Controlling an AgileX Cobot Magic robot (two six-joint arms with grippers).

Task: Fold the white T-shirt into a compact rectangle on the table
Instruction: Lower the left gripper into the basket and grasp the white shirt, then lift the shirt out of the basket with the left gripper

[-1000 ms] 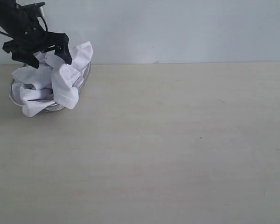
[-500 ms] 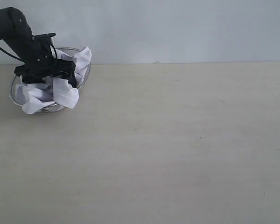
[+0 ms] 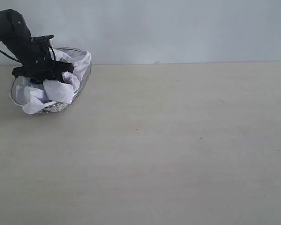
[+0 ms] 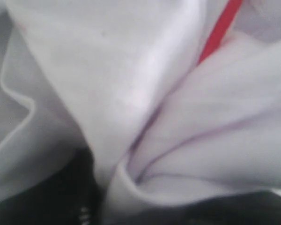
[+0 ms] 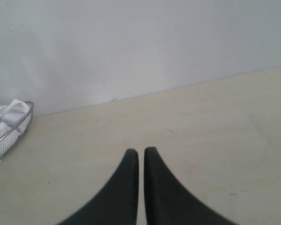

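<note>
Since a second ago, the left hand (image 3: pixel 42 72) has dropped from above the heap down into the white T-shirt (image 3: pixel 56 90). The bundle now sits lower inside the round wire basket (image 3: pixel 83 75), and less cloth hangs over the near rim than before.

The exterior view shows a wide, pale beige surface (image 3: pixel 178 150) against a plain light wall (image 3: pixel 178 28). The basket stands at the far left corner of the surface, close to the wall. The T-shirt is crumpled inside it, with one fold lapping over the front edge and another standing up against the right rim. The black left arm (image 3: pixel 11 33) reaches in from the upper left, and its hand is buried in the cloth, with dark fingers showing on either side of a white fold. That hand is clamped on the fabric, not merely pressed into it.

The left wrist view is filled with blurred white folds, very close. A narrow red stripe (image 4: pixel 218 30) of print crosses one corner, and dark parts of the hand show along one edge.

The right wrist view shows the right hand (image 5: pixel 141 157) held above bare surface, its two black fingers drawn together with only a hairline gap and nothing between them. It is well apart from the basket, which shows at that view's edge with white cloth inside.
</note>
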